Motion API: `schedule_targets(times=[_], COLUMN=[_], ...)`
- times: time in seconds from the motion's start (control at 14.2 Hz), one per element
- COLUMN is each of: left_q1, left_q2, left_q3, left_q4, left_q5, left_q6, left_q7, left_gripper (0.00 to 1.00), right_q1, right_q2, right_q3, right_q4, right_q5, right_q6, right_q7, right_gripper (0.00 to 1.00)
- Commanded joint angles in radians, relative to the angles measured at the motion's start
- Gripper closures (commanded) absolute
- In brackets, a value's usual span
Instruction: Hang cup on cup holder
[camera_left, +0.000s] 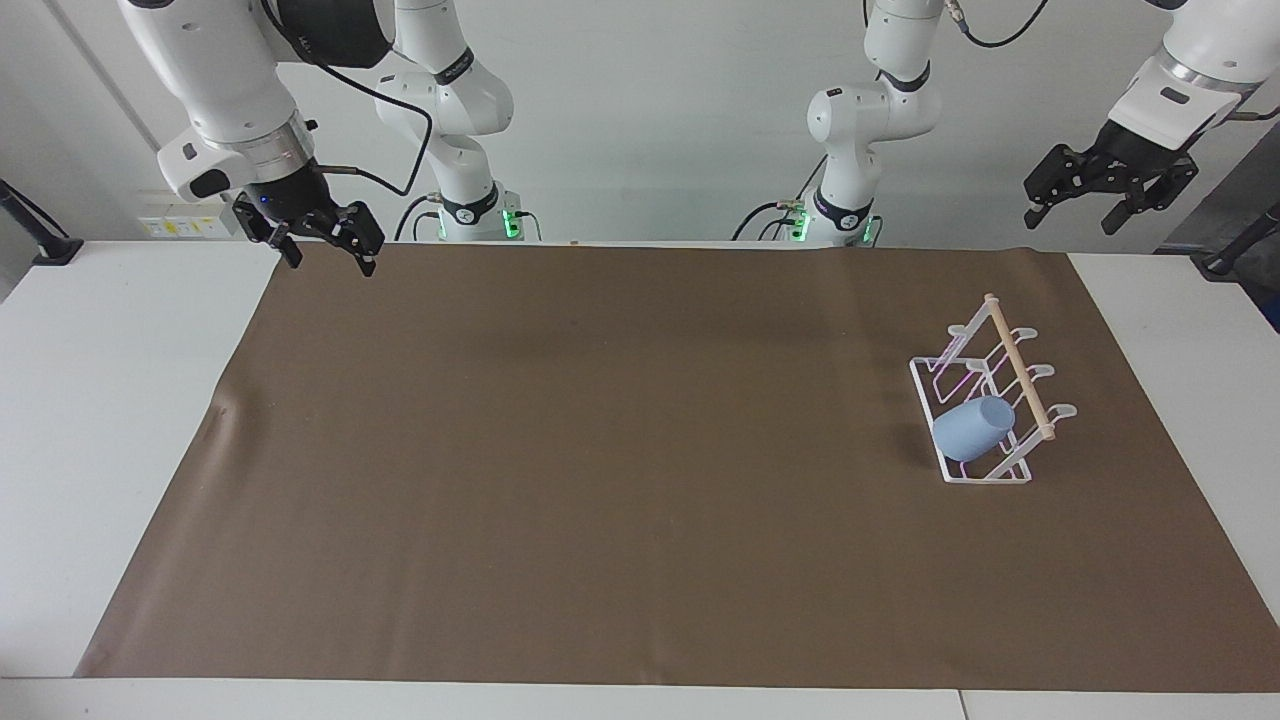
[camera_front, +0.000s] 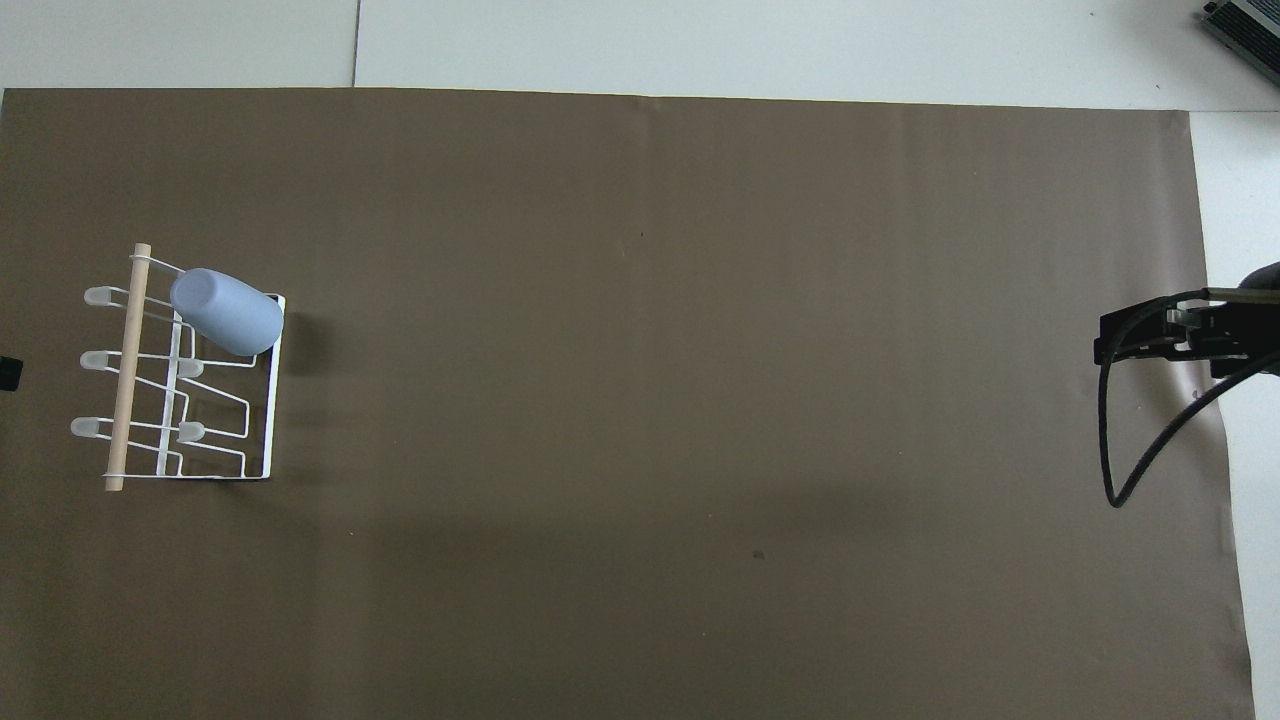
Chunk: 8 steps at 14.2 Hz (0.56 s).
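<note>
On the cup holder (camera_left: 985, 395), toward the left arm's end of the desk (camera_left: 120, 400), sits the cup (camera_left: 972, 430). It is tipped over one slanted prong, at the end of the rack farthest from the robots. The brown mat (camera_left: 600, 450) lies under the rack. The left tool (camera_left: 1110, 190) hangs high in the air, well apart from the cup, fingers wide and holding nothing. The right tool (camera_left: 325, 240) waits over the mat's other end, also wide and holding nothing.
</note>
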Motion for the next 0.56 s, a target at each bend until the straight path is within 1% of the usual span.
schedule_targets(times=[0.0, 0.14, 0.49], left_q1=[0.005, 0.005, 0.005], left_q2=[-0.043, -0.055, -0.057], left_q3=[0.001, 0.008, 0.008], left_q4=[-0.069, -0.095, -0.096], left_q5=[0.013, 0.013, 0.013], left_q6=[0.036, 0.056, 0.059], left_q7=[0.020, 0.020, 0.011], left_gripper=[0.00, 0.00, 0.00], right_q1=[-0.009, -0.009, -0.012], right_q2=[-0.020, -0.020, -0.022], right_q3=[0.003, 0.005, 0.003], right_q4=[-0.026, -0.026, -0.029], right_q5=[0.005, 0.005, 0.005], right_q6=[0.015, 0.015, 0.015], right_q7=[-0.015, -0.017, -0.017], right_gripper=[0.00, 0.00, 0.00])
